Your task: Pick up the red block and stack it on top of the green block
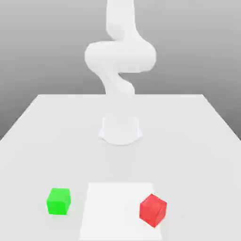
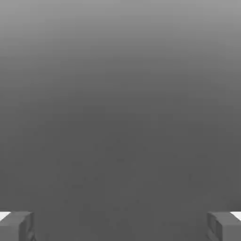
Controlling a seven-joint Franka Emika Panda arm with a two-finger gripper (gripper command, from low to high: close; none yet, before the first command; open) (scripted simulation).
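A red block (image 1: 153,210) rests on the white table near its front edge, toward the exterior view's right, turned at an angle. A green block (image 1: 59,201) sits on the table toward the exterior view's left, well apart from the red one. The white arm (image 1: 120,61) rises from its base (image 1: 120,129) at the table's middle and bends upward, far from both blocks. In the hand view my gripper (image 2: 120,226) stands open, its two grey fingertips (image 2: 17,226) wide apart with nothing between them, facing a plain grey background.
A slightly brighter white rectangular patch (image 1: 120,212) lies on the table (image 1: 197,141) between the blocks, with the red block at its edge. The arm's round base stands behind both blocks.
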